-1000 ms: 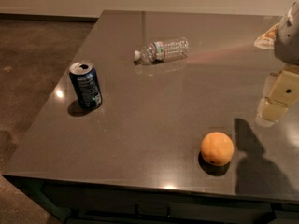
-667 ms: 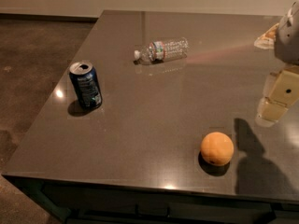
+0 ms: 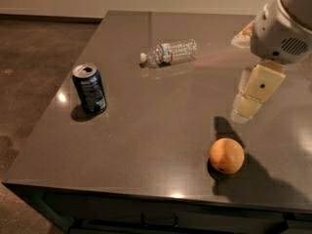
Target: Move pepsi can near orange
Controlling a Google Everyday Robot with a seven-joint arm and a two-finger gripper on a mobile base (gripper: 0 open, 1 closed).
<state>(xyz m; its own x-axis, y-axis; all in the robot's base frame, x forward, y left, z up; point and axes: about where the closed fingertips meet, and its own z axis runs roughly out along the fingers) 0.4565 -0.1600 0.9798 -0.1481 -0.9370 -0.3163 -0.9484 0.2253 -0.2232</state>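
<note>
Gripper [image 3: 243, 112]: hangs over the table's [image 3: 156, 126] right side, just behind the orange [image 3: 226, 155].
Grip: it is wide open.
Pepsi can [image 3: 89, 89]: upright, far left, well apart from your gripper.

pepsi can [image 3: 89, 88] on table [image 3: 146, 145] left, bottle [image 3: 170, 52] behind, orange [image 3: 226, 155] front right, jaws beyond it

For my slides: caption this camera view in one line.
Gripper hangs at right, beyond the orange; pepsi can stands upright at left; water bottle lies behind on the table.
</note>
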